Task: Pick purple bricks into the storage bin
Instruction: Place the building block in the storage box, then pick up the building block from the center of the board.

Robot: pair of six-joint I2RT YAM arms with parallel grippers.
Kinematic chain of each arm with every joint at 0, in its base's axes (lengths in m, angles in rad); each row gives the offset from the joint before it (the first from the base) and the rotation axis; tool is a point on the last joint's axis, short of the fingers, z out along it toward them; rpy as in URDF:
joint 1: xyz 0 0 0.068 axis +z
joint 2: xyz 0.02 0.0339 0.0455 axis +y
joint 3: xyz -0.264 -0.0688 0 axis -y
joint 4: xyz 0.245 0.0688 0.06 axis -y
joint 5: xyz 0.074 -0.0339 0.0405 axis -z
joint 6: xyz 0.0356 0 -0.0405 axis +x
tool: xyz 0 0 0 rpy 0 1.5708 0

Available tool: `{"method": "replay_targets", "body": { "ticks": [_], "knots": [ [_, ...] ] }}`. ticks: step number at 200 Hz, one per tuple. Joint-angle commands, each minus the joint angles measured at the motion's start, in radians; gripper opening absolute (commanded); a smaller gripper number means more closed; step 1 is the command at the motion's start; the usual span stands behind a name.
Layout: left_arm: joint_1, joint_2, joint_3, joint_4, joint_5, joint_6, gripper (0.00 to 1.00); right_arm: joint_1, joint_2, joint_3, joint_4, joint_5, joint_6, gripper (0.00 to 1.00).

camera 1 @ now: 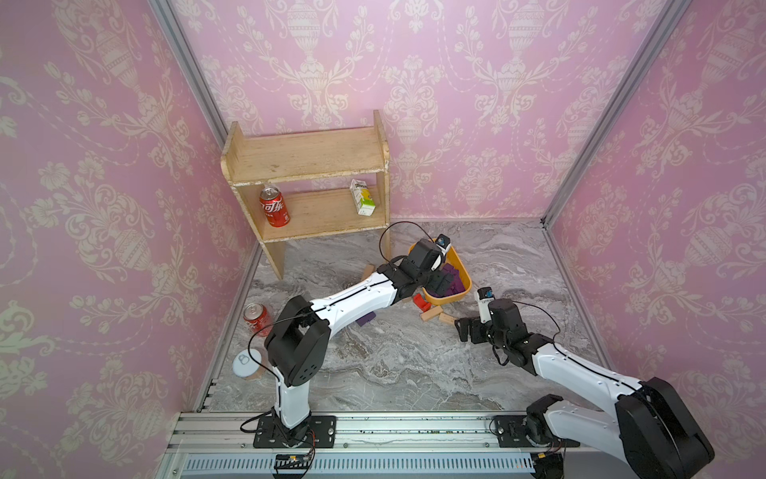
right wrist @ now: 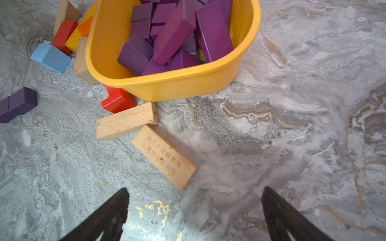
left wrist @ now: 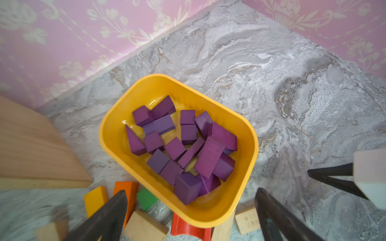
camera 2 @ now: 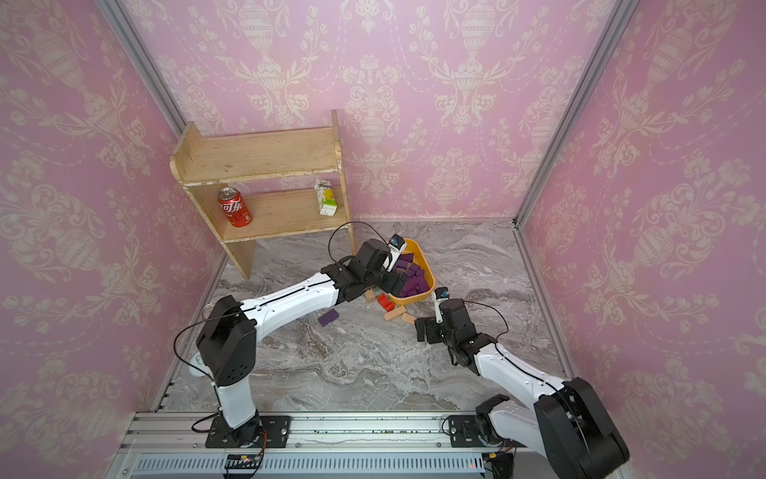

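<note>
The yellow-orange storage bin [left wrist: 112, 133] [right wrist: 177, 87] [camera 1: 461, 265] [camera 2: 429, 277] sits at the back middle of the marble table. Several purple bricks [left wrist: 208, 156] [right wrist: 175, 35] [camera 2: 410, 273] lie piled inside it. My left gripper [left wrist: 191, 191] [camera 1: 439, 283] hangs over the bin's near end, open, with nothing between its fingers. Two loose purple bricks lie on the table by the left forearm. My right gripper [right wrist: 195, 189] [camera 1: 466, 327] hovers low, open and empty, in front of the bin.
Red [right wrist: 118, 101], tan [right wrist: 125, 121] [right wrist: 165, 156], light-blue [right wrist: 51, 57], orange [left wrist: 127, 187], yellow [left wrist: 95, 198] and green [left wrist: 147, 198] blocks crowd the bin's near side. A wooden shelf [camera 1: 306, 166] with a cola can [camera 1: 274, 206] and carton [camera 1: 362, 197] stands behind. Another can [camera 1: 257, 318] lies at the left.
</note>
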Motion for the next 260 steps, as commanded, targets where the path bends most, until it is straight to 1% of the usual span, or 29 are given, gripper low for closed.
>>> {"method": "replay_targets", "body": {
  "ticks": [1, 32, 47, 62, 83, 101, 118, 130, 134, 173, 190, 202, 225, 229, 235, 260],
  "knots": [
    [0.004, -0.108, -0.121, 0.059, -0.123, -0.024, 0.97, 0.002, -0.023, -0.006, 0.039, -0.040, 0.007, 1.00],
    [0.004, -0.240, -0.288, 0.040, -0.184, -0.074, 0.98, 0.002, 0.012, -0.007, 0.099, -0.135, 0.006, 1.00],
    [0.004, -0.306, -0.359, 0.011, -0.185, -0.092, 0.98, 0.002, 0.029, 0.019, 0.087, -0.185, 0.009, 0.99],
    [0.004, -0.376, -0.417, -0.030, -0.226, -0.121, 0.98, 0.018, 0.034, 0.047, 0.066, -0.214, 0.003, 0.97],
    [0.004, -0.491, -0.505, -0.059, -0.286, -0.168, 0.98, 0.091, 0.054, 0.100, 0.021, -0.173, -0.014, 0.94],
    [0.005, -0.594, -0.587, -0.050, -0.322, -0.210, 0.98, 0.178, 0.116, 0.165, -0.011, -0.126, -0.023, 0.93],
    [0.006, -0.672, -0.665, -0.020, -0.363, -0.249, 0.99, 0.235, 0.218, 0.252, -0.034, -0.128, -0.022, 0.92],
    [0.008, -0.712, -0.684, -0.012, -0.387, -0.270, 0.99, 0.263, 0.289, 0.314, -0.047, -0.156, -0.027, 0.90],
    [0.008, -0.724, -0.716, -0.011, -0.394, -0.277, 0.99, 0.272, 0.306, 0.333, -0.049, -0.167, -0.029, 0.89],
    [0.011, -0.795, -0.755, -0.023, -0.456, -0.327, 0.99, 0.363, 0.485, 0.529, -0.097, -0.187, -0.052, 0.83],
    [0.009, -0.818, -0.763, -0.061, -0.453, -0.348, 0.99, 0.396, 0.570, 0.623, -0.143, -0.177, -0.063, 0.71],
    [0.011, -0.838, -0.763, -0.103, -0.461, -0.364, 0.99, 0.413, 0.621, 0.673, -0.164, -0.171, -0.062, 0.66],
    [0.011, -0.888, -0.779, -0.138, -0.475, -0.384, 0.99, 0.438, 0.722, 0.763, -0.195, -0.161, -0.074, 0.62],
    [0.011, -0.897, -0.782, -0.135, -0.478, -0.386, 0.99, 0.446, 0.744, 0.817, -0.210, -0.155, -0.083, 0.62],
    [0.011, -0.913, -0.794, -0.129, -0.483, -0.389, 0.99, 0.451, 0.767, 0.847, -0.230, -0.147, -0.092, 0.61],
    [0.013, -0.960, -0.828, -0.096, -0.485, -0.390, 0.99, 0.479, 0.868, 0.976, -0.338, -0.062, -0.128, 0.59]
  ]
}}
